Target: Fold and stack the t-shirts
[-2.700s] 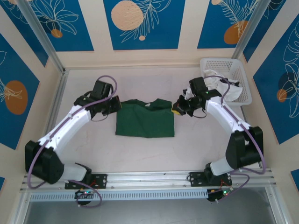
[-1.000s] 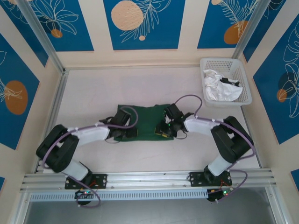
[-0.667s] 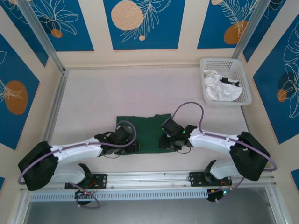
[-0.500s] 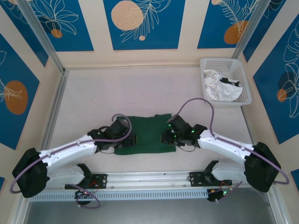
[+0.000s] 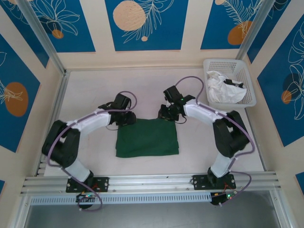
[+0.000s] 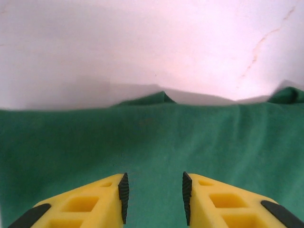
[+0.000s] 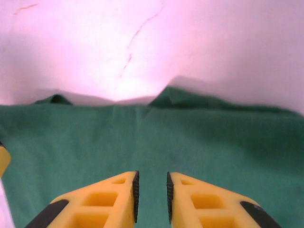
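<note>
Top external: green t-shirt (image 5: 147,138) (folded flat)

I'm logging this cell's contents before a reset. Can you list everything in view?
green t-shirt: one, dark green, folded flat at the table's centre.
white t-shirt: one, white with a dark mark, crumpled in the basket.
basket: one, white plastic lattice, far right corner of the table.
table: one, pale pinkish white, under everything.
wall panels: several, blue with leaf drawings and orange circles, around the table.
rail: one, silver, near edge, carrying both arm bases.
left claw: one, yellow with black pads, jaws apart above the green t-shirt near its far edge.
right claw: one, yellow with black pads, jaws narrowly apart, near the same edge.
</note>
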`<action>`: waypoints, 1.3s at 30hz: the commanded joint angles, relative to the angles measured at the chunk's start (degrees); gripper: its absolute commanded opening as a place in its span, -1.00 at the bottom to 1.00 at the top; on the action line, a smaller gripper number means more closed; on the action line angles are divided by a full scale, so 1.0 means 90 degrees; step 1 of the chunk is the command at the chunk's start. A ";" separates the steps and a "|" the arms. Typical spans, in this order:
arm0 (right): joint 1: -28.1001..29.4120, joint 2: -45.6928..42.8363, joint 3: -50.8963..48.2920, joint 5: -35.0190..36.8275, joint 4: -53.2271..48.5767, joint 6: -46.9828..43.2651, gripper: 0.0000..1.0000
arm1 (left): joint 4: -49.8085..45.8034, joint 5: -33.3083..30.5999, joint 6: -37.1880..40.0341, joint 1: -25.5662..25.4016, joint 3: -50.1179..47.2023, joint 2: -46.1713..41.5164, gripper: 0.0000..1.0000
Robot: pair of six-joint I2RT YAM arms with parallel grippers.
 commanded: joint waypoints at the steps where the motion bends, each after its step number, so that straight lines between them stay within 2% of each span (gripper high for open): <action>1: -0.0340 0.0316 0.0138 -0.0261 -0.0525 -0.0222 -0.54 | 0.0049 0.0117 0.0375 0.0307 0.0266 0.0424 -0.29; 8: -0.1239 0.0783 -0.0139 -0.0717 -0.0219 -0.0280 -0.53 | 0.0369 0.0124 0.0357 0.1025 -0.0213 0.0814 -0.30; 10: -0.1369 0.0846 -0.0239 -0.0880 -0.0116 -0.0295 -0.53 | 0.0570 0.0361 0.0253 0.1220 -0.0389 0.0787 -0.33; 13: -0.1429 0.0847 -0.0295 -0.0924 -0.0058 -0.0305 -0.52 | 0.0521 0.0327 0.0262 0.1370 -0.0443 0.0641 -0.30; 15: -0.1438 0.0768 -0.0304 -0.0923 -0.0078 -0.0309 -0.52 | 0.0451 0.0407 0.0328 0.1383 -0.0388 0.0486 -0.14; 19: -0.1422 0.0042 -0.0572 -0.0789 0.0014 -0.0242 -0.48 | 0.0265 0.0493 0.0293 0.1385 -0.0396 -0.0244 0.47; 21: -0.1401 -0.0483 -0.0786 -0.0595 0.0018 -0.0208 -0.41 | 0.0160 0.0224 0.0287 0.1383 -0.0515 -0.0790 0.72; 23: -0.1404 -0.1066 -0.1068 -0.0427 0.0027 -0.0178 -0.34 | -0.0055 -0.0342 0.0288 0.1383 -0.0679 -0.1329 0.88; 26: -0.1418 -0.1960 -0.1563 -0.0488 0.0178 -0.0196 -0.04 | -0.0331 -0.0934 0.0318 0.1384 -0.0990 -0.1903 0.92; 28: -0.1404 -0.2591 -0.2052 -0.0500 0.0448 -0.0162 0.12 | -0.0292 -0.1067 0.0341 0.1418 -0.1292 -0.2097 0.94; 31: -0.1404 -0.3534 -0.2819 -0.0509 0.1085 -0.0098 0.30 | 0.0048 -0.0577 0.0444 0.1510 -0.1716 -0.2001 0.87; 36: -0.1429 -0.4256 -0.3616 -0.0634 0.1900 -0.0131 0.43 | 0.0683 0.0363 0.0711 0.1520 -0.1932 -0.1370 0.64; 39: -0.1442 -0.4121 -0.3663 -0.0924 0.2105 -0.0163 0.43 | 0.0666 0.0209 0.0845 0.1527 -0.1789 -0.0992 0.49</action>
